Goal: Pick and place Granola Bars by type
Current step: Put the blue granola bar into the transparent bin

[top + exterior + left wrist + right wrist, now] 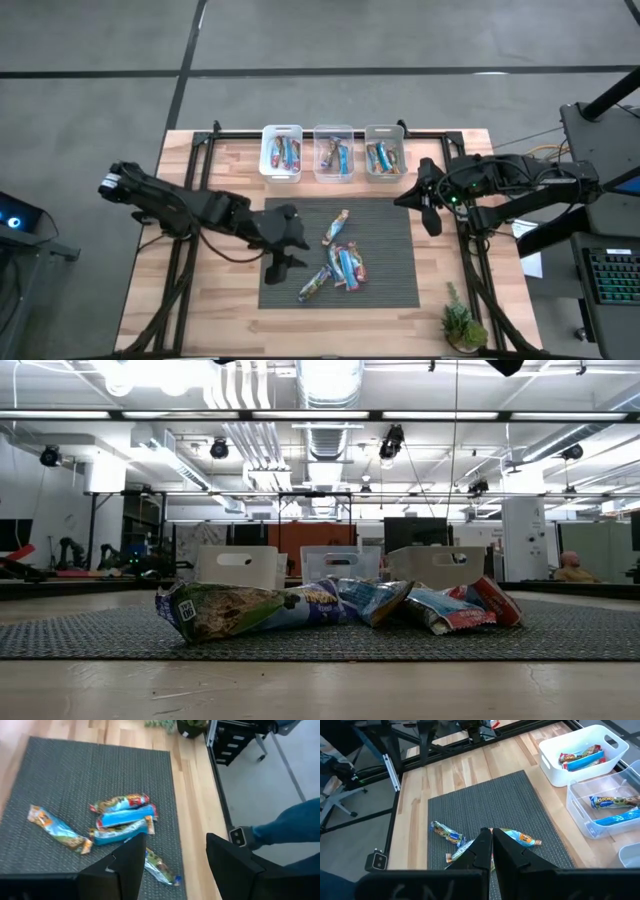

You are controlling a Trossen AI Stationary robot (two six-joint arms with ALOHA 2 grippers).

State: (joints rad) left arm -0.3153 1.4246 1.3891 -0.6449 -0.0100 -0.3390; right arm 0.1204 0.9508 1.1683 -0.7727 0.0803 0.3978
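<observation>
In the high view, the left tool [283, 243] hangs over the left part of the dark mat [390, 290] in the middle of the frame, fingers spread and grasping nothing. The right tool [428, 200] waits at the mat's upper right edge, clenched and empty. Loose granola bars [340, 265] lie in a small cluster at the mat's centre, with one [336, 227] just above them. More bars sit in three bins [333, 153] lined up along the table's [200, 300] top edge.
</observation>
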